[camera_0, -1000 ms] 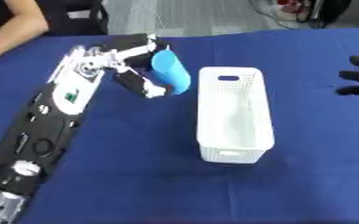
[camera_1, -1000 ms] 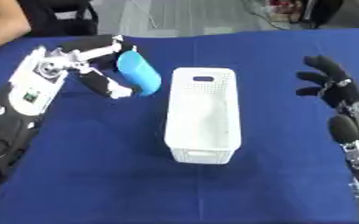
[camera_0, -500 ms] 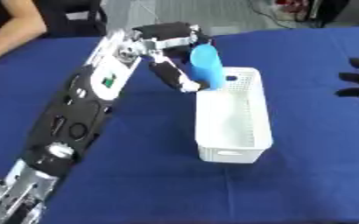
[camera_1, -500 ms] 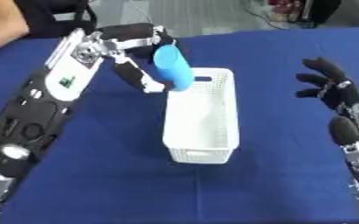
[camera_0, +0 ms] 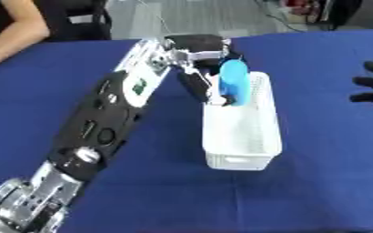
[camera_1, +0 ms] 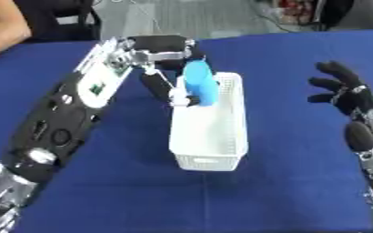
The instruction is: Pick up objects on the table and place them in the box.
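Observation:
My left hand [camera_0: 199, 54] is stretched out across the blue table and is shut on a light blue oblong object [camera_0: 232, 82]. The object is held upright, its lower end over the far end of the white slotted box [camera_0: 241, 136]. The box lies lengthwise in the middle of the table, and no objects show inside its visible part. My right hand [camera_1: 341, 91] hovers open at the right edge, fingers spread, well away from the box.
The blue cloth covers the whole table [camera_0: 325, 182]. A person's bare arm [camera_0: 14, 36] rests at the far left corner, touching none of the task's things. Grey floor lies beyond the far edge.
My left hand has carried the blue object rightward from left of the box to above the box's far end. The right hand has stayed put.

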